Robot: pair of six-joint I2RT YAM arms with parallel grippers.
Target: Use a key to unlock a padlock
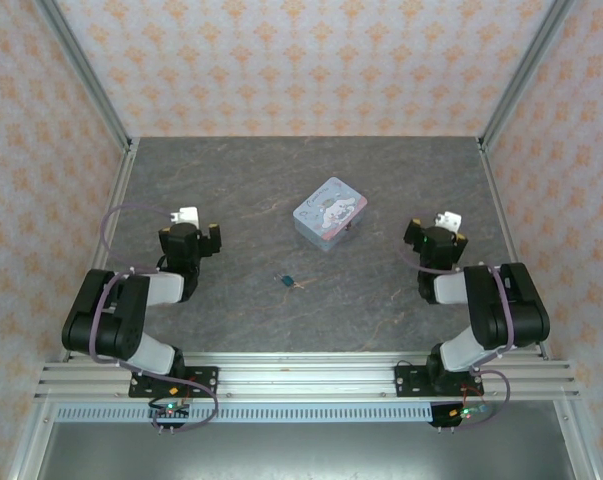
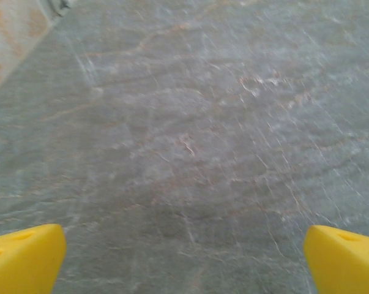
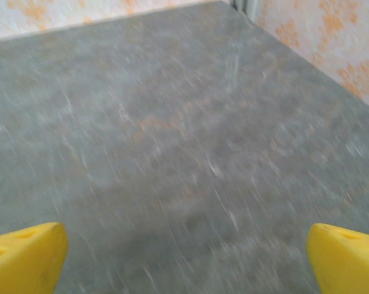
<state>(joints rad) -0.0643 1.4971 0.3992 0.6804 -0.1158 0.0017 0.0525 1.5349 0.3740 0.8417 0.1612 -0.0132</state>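
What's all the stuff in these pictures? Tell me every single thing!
tin: one, pale blue with a cartoon picture, mid-table toward the back
padlock: one, teal, tiny, on the table nearer than the tin
key: one, thin, brownish, just right of the padlock
table: one, dark grey marbled, under everything
walls: three, pink with orange pattern, left, back and right
rails: silver, along the near edge
left arm: one, black and grey, near left
right arm: one, black and grey, near right
left gripper: one, yellow tips, open, over bare table
right gripper: one, yellow tips, open, over bare table
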